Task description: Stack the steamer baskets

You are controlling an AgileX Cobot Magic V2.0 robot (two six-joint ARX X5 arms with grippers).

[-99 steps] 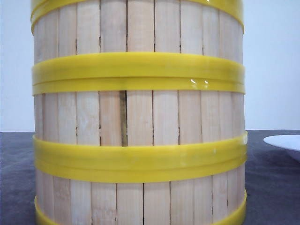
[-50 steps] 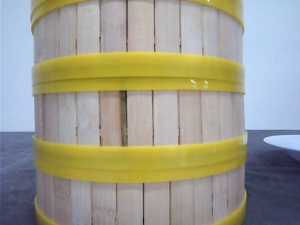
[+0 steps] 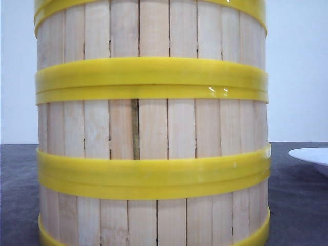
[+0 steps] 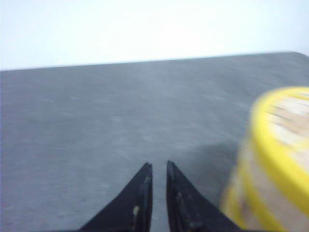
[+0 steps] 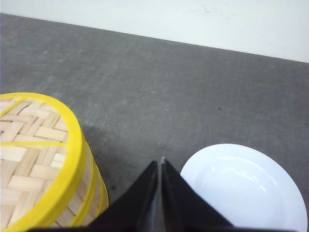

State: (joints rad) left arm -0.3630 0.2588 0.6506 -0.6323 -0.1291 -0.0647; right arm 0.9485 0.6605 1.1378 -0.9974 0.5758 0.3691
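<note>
From my front camera the steamer baskets point(image 3: 151, 128) fill almost the whole view: 3 tiers of pale slat wall stand one on another, split by doubled yellow bands where the rims meet, and the stack sits on the dark grey table point(image 3: 297, 205). Only the edge of a white plate point(image 3: 310, 155) shows to the right of it, apart from the stack.

On the right wrist view I see the top of the stack, closed by a woven lid point(image 5: 29, 145) with a yellow rim, so I cannot see what, if anything, is inside the baskets. The plate lies bare on the table near the stack, nothing on it. The right tool point(image 5: 159, 166) hangs above the table between stack and plate, its black tips pressed together on nothing.

The left wrist picture is blurred; the left tool point(image 4: 158, 169) looks nearly closed, a thin slit between the tips, holding nothing, with the stack off to one side.
</note>
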